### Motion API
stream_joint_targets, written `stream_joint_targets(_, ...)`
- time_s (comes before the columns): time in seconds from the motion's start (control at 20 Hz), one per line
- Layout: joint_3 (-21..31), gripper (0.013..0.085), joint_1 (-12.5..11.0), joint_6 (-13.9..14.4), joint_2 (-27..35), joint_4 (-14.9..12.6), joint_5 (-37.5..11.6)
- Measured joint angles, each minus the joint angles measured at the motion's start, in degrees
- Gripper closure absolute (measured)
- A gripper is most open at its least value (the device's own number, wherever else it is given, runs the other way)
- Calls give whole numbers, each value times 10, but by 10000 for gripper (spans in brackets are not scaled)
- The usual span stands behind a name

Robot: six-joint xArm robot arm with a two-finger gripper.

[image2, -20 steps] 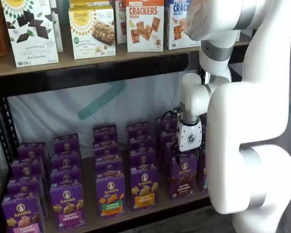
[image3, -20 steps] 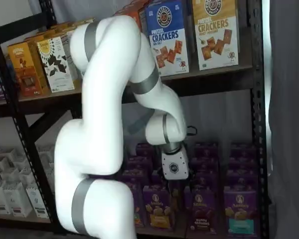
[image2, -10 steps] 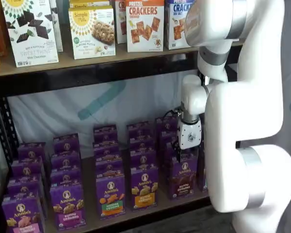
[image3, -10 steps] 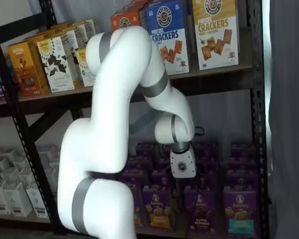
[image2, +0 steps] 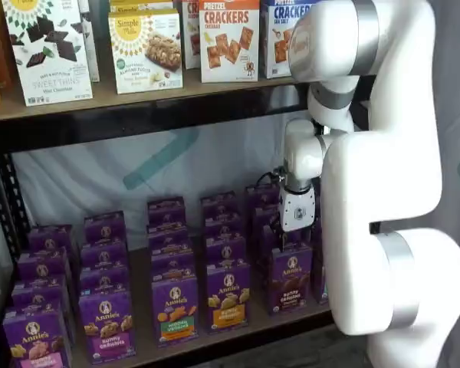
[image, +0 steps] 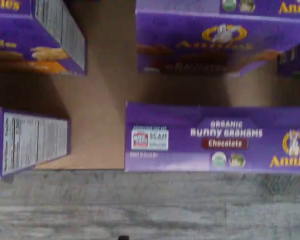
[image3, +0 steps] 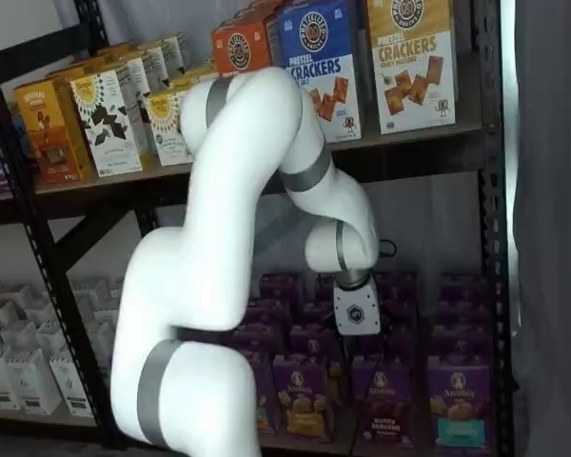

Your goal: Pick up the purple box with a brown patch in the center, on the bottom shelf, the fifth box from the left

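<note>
Gripper point(image2: 297, 236) shifted right; purple box point(image2: 290, 280) upright, fingers apparently hidden.

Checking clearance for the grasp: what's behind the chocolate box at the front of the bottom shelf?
More purple cartons stand in a row behind the purple box. The gripper hangs above it and covers the cartons right behind; how tightly they sit cannot be seen.

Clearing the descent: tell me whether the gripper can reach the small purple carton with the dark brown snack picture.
Probably yes: the white gripper hangs just above that purple carton, nothing lies between them, and bare wooden bottom shelf shows beside it.
</note>
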Motion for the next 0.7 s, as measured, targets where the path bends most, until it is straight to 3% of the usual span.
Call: stream_joint_targets(0.7, -151, 130, 5, -5, 94, 8, 60)
